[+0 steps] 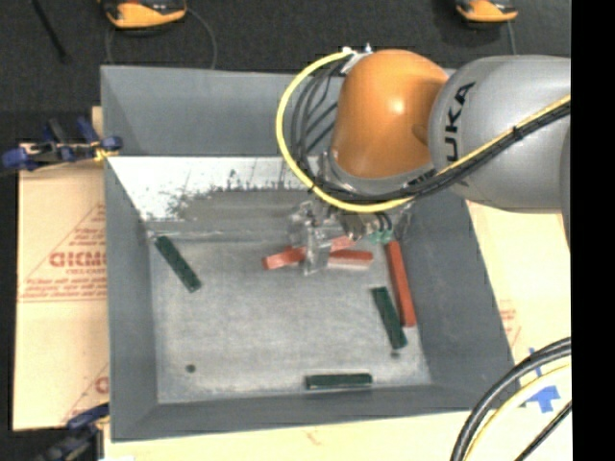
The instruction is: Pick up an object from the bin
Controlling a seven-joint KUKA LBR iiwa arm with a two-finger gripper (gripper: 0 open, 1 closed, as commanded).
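The gripper stands low in the bin, right over the middle of a flat red bar that lies crosswise on the floor, one end showing to the left of the metalwork and the other to the right. Meeting the bar at its middle makes sense: taken there, it should hang level instead of tipping by one end. Whether the gripper is open or closed on the bar cannot be told, since the wrist's own parts and the orange cover above crowd that spot. The bar also looks a good choice because it lies with bare floor in front of it. Just to the right of the red bar, another red bar and a dark green bar lie side by side, running toward the near wall, close enough together to hamper a clean grip. Another green bar lies aslant well to the left of the red bar, and a third green bar lies well in front of it against the near wall
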